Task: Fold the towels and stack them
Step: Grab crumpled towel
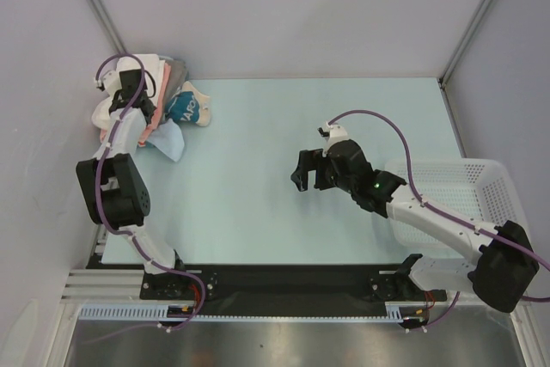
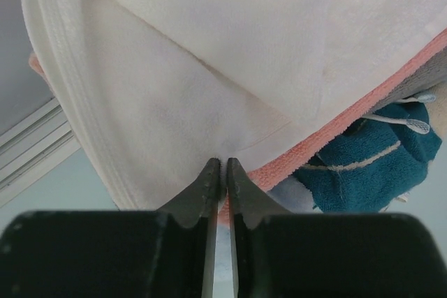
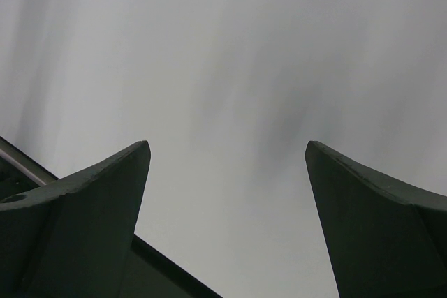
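Observation:
The towels lie in a heap at the table's far left corner. The white towel [image 2: 209,68] is on top, over the salmon-pink towel [image 2: 335,130], with the grey towel [image 2: 434,75] behind it. A light blue towel [image 1: 169,143] spreads out at the heap's near side. My left gripper [image 2: 223,165] is shut, its tips pinching a fold of the white towel [image 1: 155,66]. In the top view it [image 1: 144,112] sits over the heap. My right gripper [image 1: 308,174] hovers open and empty above mid-table, and its wrist view [image 3: 227,151] shows a plain pale surface and a dark edge at lower left.
A small teal bundle with white print [image 1: 185,109] lies against the heap's right side and also shows in the left wrist view [image 2: 370,165]. A white plastic basket [image 1: 481,186] stands at the table's right edge. Enclosure walls and a frame rail run close behind the heap.

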